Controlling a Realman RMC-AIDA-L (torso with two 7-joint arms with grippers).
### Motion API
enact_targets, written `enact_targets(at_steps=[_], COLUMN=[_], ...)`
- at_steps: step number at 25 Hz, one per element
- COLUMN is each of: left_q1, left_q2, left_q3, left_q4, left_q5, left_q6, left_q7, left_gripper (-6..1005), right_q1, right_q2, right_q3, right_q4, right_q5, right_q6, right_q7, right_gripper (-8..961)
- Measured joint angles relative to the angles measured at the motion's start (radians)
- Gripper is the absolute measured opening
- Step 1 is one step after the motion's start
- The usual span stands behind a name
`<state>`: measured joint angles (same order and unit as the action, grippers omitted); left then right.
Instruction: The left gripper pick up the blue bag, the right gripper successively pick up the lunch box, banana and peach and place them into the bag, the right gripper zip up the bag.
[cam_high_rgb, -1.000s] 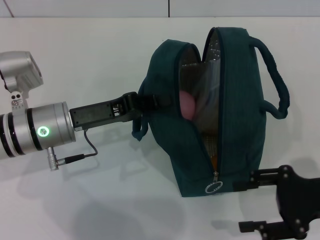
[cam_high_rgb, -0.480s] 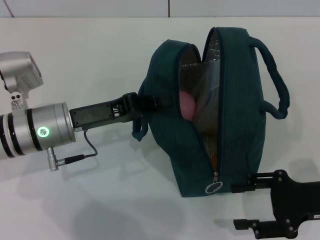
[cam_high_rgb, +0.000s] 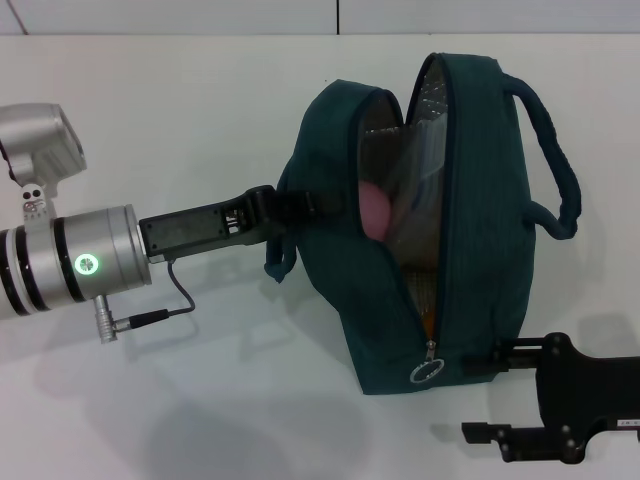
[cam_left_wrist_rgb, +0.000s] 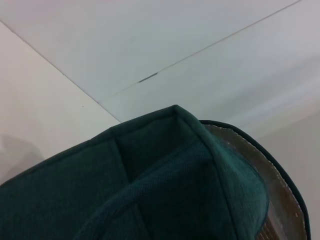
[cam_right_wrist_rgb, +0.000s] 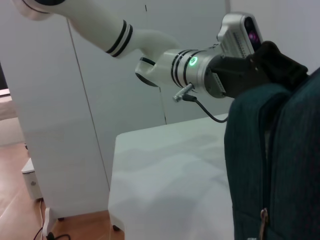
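The blue bag (cam_high_rgb: 480, 230) stands on the white table with its top zipper open and silver lining showing. Inside, the pink peach (cam_high_rgb: 374, 211) lies against the clear lunch box (cam_high_rgb: 405, 175). A thin orange strip of the banana (cam_high_rgb: 430, 322) shows low in the opening. My left gripper (cam_high_rgb: 290, 208) is shut on the bag's left handle. My right gripper (cam_high_rgb: 478, 397) is open just beside the bag's near end, close to the metal zipper ring (cam_high_rgb: 427, 373). The left wrist view shows the bag's fabric (cam_left_wrist_rgb: 150, 190) and lining, with the white table behind. The right wrist view shows the bag's side (cam_right_wrist_rgb: 280, 165) and the left gripper (cam_right_wrist_rgb: 272, 65).
The bag's other handle (cam_high_rgb: 550, 160) loops out on its right side. The left arm's cable (cam_high_rgb: 150, 312) hangs over the table (cam_high_rgb: 200, 100). In the right wrist view the table's edge (cam_right_wrist_rgb: 117, 165) meets white cabinets (cam_right_wrist_rgb: 50, 100).
My right gripper has slid left toward the zipper ring end of the bag, its body sinking toward the table. The bag and left arm have stayed still.
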<state>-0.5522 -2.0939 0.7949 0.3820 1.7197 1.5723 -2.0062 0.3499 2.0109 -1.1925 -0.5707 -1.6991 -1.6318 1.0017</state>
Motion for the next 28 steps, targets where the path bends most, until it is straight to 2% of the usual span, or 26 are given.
enact_targets(at_steps=[19,28], left_q1=[0.000,-0.002], left_q2=[0.000,0.000], left_q3=[0.003,0.003], left_q4=[0.000,0.000], left_q5=[-0.008,-0.009], left_q6=[0.002,0.004], left_q7=[0.003,0.004], left_gripper=[37,39], right_q1=[0.028,0.038], right_q2=[0.006,0.007], right_q3=[-0.022,-0.198], right_q4=[0.053,0.055], right_q5=[0.069,0.187], right_q6=[0.052,0.124], right_q7=[0.011,0.011], right_gripper=[628,623])
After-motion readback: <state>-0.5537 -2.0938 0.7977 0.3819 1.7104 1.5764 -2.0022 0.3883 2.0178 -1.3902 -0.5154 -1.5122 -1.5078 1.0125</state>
